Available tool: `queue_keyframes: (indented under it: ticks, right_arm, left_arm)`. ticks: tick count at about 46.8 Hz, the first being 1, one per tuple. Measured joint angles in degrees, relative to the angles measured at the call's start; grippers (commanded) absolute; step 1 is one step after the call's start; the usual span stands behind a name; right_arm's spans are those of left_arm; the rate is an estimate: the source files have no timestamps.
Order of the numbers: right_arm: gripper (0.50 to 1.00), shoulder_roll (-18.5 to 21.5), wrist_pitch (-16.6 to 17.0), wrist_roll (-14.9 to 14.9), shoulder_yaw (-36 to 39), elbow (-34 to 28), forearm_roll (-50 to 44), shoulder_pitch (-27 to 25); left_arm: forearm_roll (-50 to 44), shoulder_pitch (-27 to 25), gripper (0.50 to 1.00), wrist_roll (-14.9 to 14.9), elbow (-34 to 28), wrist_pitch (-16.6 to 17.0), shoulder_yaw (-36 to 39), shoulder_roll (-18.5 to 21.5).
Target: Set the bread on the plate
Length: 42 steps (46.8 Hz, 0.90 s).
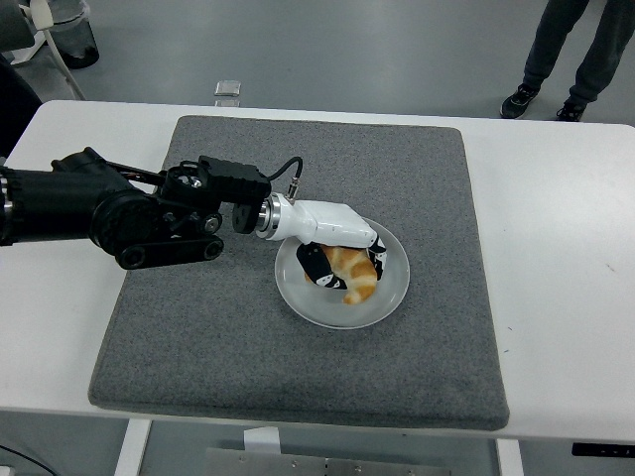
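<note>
A golden croissant-shaped bread (353, 274) lies on the clear round plate (392, 296) in the middle of the grey mat. My left hand (342, 263), white with black fingertips, reaches in from the left and is still curled around the bread, thumb on its near-left side and fingers over its far side. The bread's lower tip pokes out toward the plate's front. The black left arm (119, 203) stretches across the mat's left part. No right arm shows.
The grey mat (198, 327) covers most of the white table (556, 248). A person's legs and shoes (541, 94) stand beyond the far right edge. A small clear object (227, 89) lies on the floor behind the table.
</note>
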Motion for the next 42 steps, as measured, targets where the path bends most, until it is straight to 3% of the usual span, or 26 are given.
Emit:
queue_keyframes:
  ticks: [10, 12, 15, 21, 30, 34, 42]
  right_arm:
    - [0.932, 0.0, 0.0, 0.0, 0.0, 0.0, 0.0, 0.0]
    - [0.930, 0.0, 0.0, 0.0, 0.0, 0.0, 0.0, 0.0]
    - [0.930, 0.0, 0.0, 0.0, 0.0, 0.0, 0.0, 0.0]
    - [0.930, 0.0, 0.0, 0.0, 0.0, 0.0, 0.0, 0.0]
    - [0.930, 0.0, 0.0, 0.0, 0.0, 0.0, 0.0, 0.0]
    - [0.930, 0.0, 0.0, 0.0, 0.0, 0.0, 0.0, 0.0]
    - [0.930, 0.0, 0.0, 0.0, 0.0, 0.0, 0.0, 0.0]
  left_arm:
    - [0.0, 0.1, 0.500, 0.0, 0.3, 0.4, 0.0, 0.1]
    - [0.0, 0.1, 0.540, 0.0, 0.4, 0.7, 0.0, 0.1]
    - [-0.1, 0.1, 0.651, 0.0, 0.5, 0.8, 0.0, 0.1]
    - [-0.1, 0.1, 0.724, 0.0, 0.5, 0.9, 0.0, 0.1]
    - [-0.2, 0.3, 0.765, 0.0, 0.5, 0.9, 0.0, 0.1]
    - [-0.2, 0.6, 0.846, 0.0, 0.5, 0.9, -0.1, 0.1]
    - [-0.6, 0.8, 0.934, 0.0, 0.5, 0.9, -0.3, 0.1]
